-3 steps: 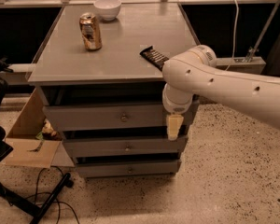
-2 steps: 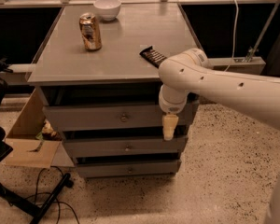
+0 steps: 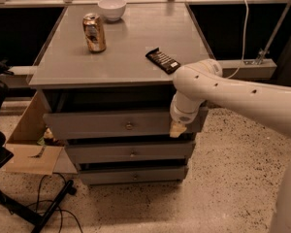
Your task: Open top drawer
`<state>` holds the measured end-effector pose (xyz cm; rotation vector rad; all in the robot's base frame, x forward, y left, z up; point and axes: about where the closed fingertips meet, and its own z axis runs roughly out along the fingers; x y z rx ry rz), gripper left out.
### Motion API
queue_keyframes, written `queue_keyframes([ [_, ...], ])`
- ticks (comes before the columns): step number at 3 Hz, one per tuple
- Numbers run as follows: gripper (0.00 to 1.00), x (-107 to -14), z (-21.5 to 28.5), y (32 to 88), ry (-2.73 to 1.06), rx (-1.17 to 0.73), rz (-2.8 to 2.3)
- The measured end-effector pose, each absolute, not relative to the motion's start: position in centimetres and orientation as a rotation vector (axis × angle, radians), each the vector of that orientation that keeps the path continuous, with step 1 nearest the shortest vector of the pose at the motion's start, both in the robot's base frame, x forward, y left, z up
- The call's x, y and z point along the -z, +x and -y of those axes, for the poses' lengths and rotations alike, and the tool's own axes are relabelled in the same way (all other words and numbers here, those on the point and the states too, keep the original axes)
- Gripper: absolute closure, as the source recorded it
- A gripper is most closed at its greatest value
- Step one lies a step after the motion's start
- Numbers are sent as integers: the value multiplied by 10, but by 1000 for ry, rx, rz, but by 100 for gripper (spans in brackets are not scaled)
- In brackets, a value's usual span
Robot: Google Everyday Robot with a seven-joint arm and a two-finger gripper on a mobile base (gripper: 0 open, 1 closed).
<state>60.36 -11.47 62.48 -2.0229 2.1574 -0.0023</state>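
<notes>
The top drawer (image 3: pixel 97 124) is the widest grey front, with a small round metal knob (image 3: pixel 129 126) at its centre. It sits pulled out a little, with a dark gap under the table top above it. My white arm reaches in from the right. My gripper (image 3: pixel 177 129), with yellowish fingertips, hangs in front of the drawer's right end, well right of the knob. Two narrower grey drawers (image 3: pixel 131 152) sit below it.
On the grey table top (image 3: pixel 126 57) stand a drink can (image 3: pixel 94 32), a white bowl (image 3: pixel 112 8) and a dark snack bar (image 3: pixel 163 60). A cardboard box (image 3: pixel 31 140) lies on the floor at left. Black legs and cables (image 3: pixel 34 208) lie at the lower left.
My gripper has moved down along the top drawer's front. The drawer front looks further out.
</notes>
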Motion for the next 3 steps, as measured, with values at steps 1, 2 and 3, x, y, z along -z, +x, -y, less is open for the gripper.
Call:
queue_keyframes([
  [1, 74, -629, 115, 604, -2023, 2, -2157],
  [2, 96, -634, 115, 605, -2023, 2, -2157],
  [3, 100, -638, 115, 606, -2023, 2, -2158],
])
